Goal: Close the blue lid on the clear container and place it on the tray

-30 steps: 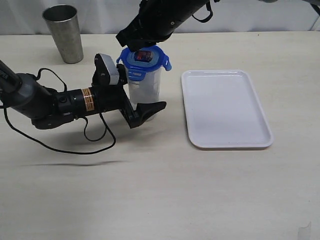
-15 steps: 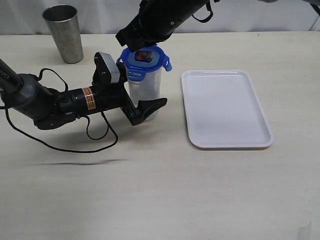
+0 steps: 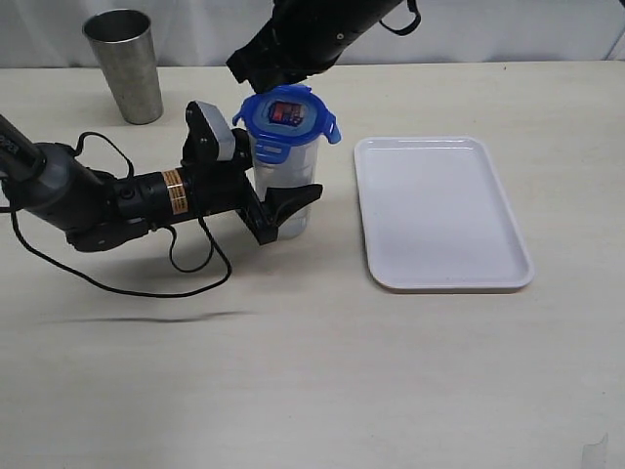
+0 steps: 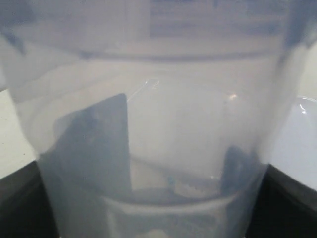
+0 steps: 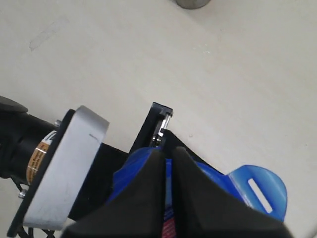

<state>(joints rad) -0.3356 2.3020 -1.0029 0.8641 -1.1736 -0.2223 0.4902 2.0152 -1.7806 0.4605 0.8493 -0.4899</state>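
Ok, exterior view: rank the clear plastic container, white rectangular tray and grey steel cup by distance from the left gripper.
1. Clear container, between the jaws of the left gripper.
2. White tray, to the right.
3. Steel cup, back left.

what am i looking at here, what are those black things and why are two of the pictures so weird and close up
Two robot arms work over a table. The wide picture comes from a separate camera; the close-ups come from cameras on each wrist. The left arm lies low, its fingers either side of a clear container; whether they squeeze it is unclear. The right arm reaches from above, closed fingers at the blue lid sitting on the container. A white tray and steel cup sit nearby.
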